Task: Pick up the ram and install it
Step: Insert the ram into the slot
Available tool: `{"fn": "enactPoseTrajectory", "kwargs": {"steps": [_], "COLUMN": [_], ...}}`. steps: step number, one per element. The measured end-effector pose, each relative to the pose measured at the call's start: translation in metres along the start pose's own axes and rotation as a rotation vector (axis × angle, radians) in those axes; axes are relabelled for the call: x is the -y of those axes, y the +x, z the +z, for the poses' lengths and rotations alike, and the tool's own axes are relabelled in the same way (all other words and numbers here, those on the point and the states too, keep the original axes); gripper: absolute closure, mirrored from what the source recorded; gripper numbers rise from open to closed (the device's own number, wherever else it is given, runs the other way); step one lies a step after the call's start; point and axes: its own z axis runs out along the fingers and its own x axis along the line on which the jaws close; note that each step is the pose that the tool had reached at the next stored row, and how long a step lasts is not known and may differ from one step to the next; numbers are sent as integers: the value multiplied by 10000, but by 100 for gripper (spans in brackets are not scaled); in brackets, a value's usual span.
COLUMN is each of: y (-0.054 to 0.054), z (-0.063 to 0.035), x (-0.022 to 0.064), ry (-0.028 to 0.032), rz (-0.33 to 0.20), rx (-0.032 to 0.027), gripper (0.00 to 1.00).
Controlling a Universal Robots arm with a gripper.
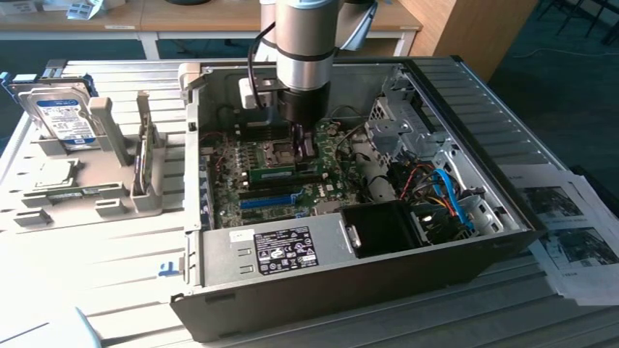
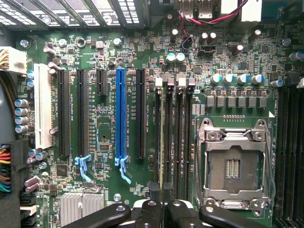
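Pincer: your pincer (image 2: 162,192) is drawn narrow, one finger on each side of the ram (image 2: 162,142); judge this a grip on the board's near end
Ram position: it stands on edge just beside the processor socket (image 2: 232,166), over the dark memory slots (image 2: 178,137) that lie between that socket and the blue slot (image 2: 121,114)
Long axis: parallel to the socket's nearest side and to the slots, running straight out from the pincer
Seating: you cannot tell whether it is fully down in a slot
Appearance: in the exterior view the ram (image 1: 274,174) is a long, thin green board with a pale label; from the wrist, a thin pale edge
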Motion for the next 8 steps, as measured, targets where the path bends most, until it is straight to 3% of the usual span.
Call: {"fn": "enactPoseTrajectory", "kwargs": {"steps": [8], "y": [5], "z": [6], "x": [-1], "ry": [-1], "rz": [-1], "rx": [-2], "gripper": [88]}}
